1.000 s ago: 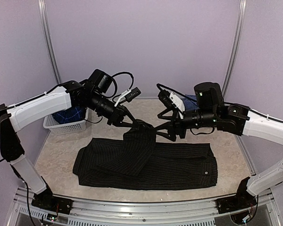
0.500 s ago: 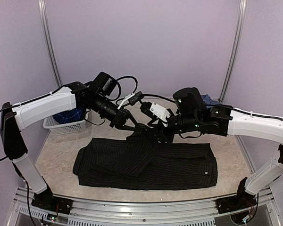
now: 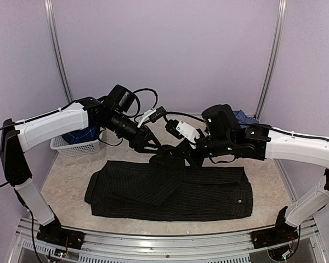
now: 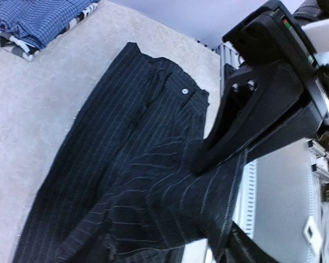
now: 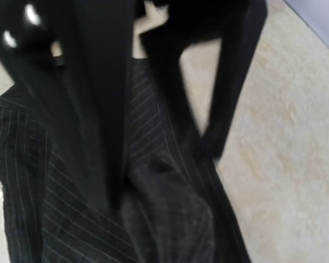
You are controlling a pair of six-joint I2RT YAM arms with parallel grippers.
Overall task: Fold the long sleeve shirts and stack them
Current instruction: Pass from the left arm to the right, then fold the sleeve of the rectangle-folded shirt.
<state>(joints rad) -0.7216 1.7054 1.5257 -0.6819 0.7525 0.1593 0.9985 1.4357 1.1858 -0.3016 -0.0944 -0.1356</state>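
pinching raised fold of black pinstriped shirt [image 3: 208,189] in closed right hand [image 3: 180,156]; left hand [image 3: 150,146] part-open beside fold.

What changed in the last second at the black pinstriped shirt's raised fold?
The right gripper swung left to the raised fold of the black pinstriped cloth shirt and shut on it. The left gripper opened and let go; the fold sank a little. The rest of the shirt and the white lattice basket stayed put.

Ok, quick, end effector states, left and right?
Left end effector: open, fingers apart around a raised fold of the black pinstriped shirt.
Right end effector: closed, apparently pinching that same fold.
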